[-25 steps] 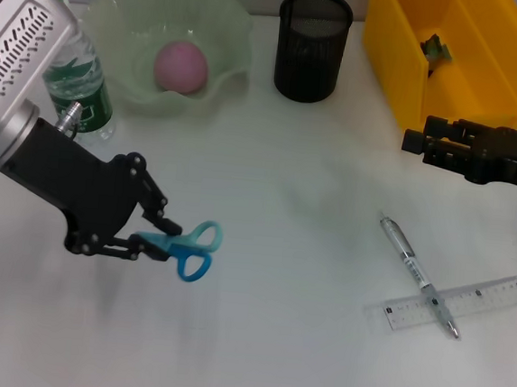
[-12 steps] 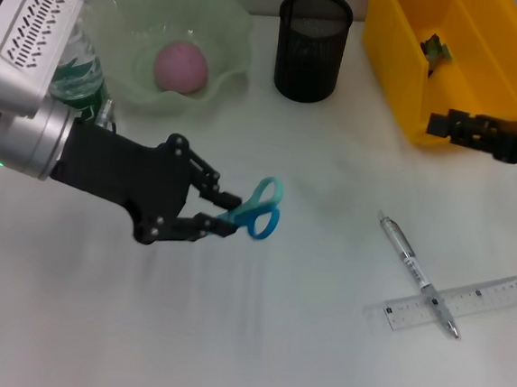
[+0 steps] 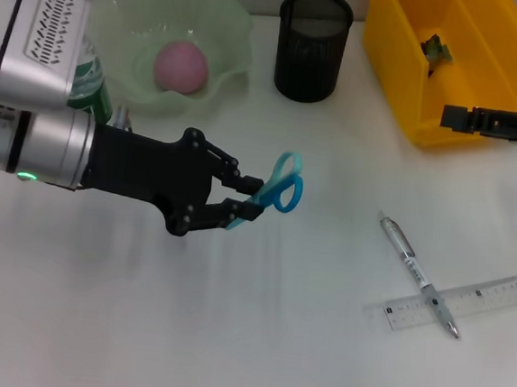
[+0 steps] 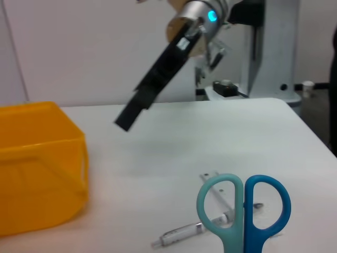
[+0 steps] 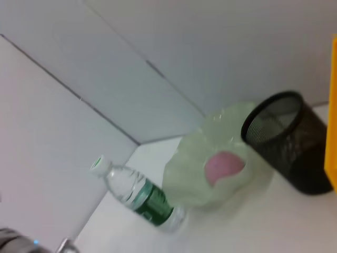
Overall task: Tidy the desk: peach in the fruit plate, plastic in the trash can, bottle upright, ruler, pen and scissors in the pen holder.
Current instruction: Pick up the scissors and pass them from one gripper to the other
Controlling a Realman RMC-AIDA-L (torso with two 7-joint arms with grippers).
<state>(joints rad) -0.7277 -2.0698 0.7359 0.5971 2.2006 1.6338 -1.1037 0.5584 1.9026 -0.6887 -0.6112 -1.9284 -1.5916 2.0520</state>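
Peach (image 3: pixel 180 66) in plate (image 3: pixel 228 28); pen (image 3: pixel 417 273) across ruler (image 3: pixel 459 303) (right).

No readable text anywhere. Ruler (image 3: pixel 459 302) has tick marks, numbers too small to read. Bottle (image 5: pixel 145 197) has green label, print illegible.

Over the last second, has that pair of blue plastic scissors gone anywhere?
Yes. The blue plastic scissors, held in the left gripper, have travelled toward the black mesh pen holder.

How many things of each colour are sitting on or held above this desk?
Blue scissors: 1
Pink peach: 1
Green fruit plate: 1
Black pen holder: 1
Yellow trash can: 1
Clear bottle, pen, ruler: 3
Total: 8
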